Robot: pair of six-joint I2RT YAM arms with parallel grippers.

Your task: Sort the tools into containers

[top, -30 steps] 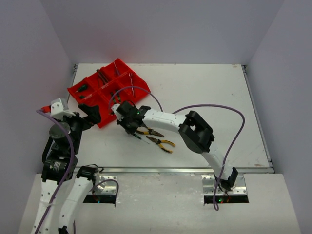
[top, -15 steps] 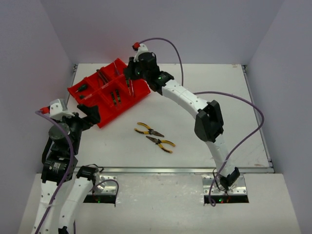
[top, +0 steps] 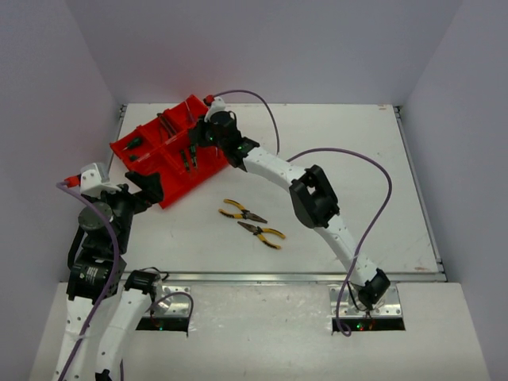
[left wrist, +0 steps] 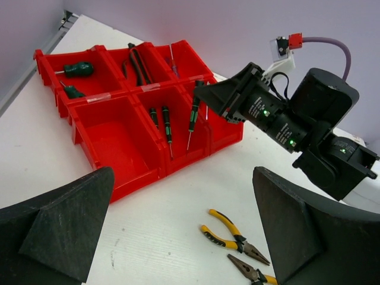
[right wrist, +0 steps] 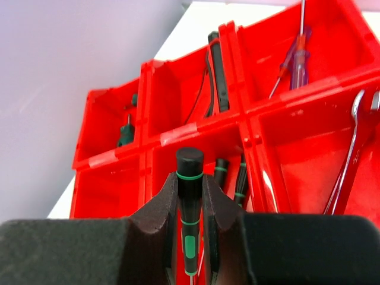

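My right gripper (top: 198, 144) is shut on a green-black screwdriver (right wrist: 190, 178), which hangs tip down (left wrist: 193, 116) over the middle near compartment of the red tray (top: 223, 163). Two more green-black screwdrivers (left wrist: 165, 122) lie in that compartment. Two yellow-handled pliers (top: 243, 213) (top: 263, 232) lie on the white table in front of the tray. My left gripper (top: 148, 186) stands open and empty at the tray's near corner.
Other compartments hold green stubby screwdrivers (left wrist: 76, 70), black-handled tools (left wrist: 139, 62), a blue screwdriver (right wrist: 300, 56) and silver wrenches (right wrist: 350, 154). The near left compartment (left wrist: 113, 148) shows bare red floor. The right arm's purple cable (top: 349, 159) loops over the table.
The right gripper carried the screwdriver from beside the pliers up over the tray, then came down and back over the middle near compartment. The left arm has not moved.
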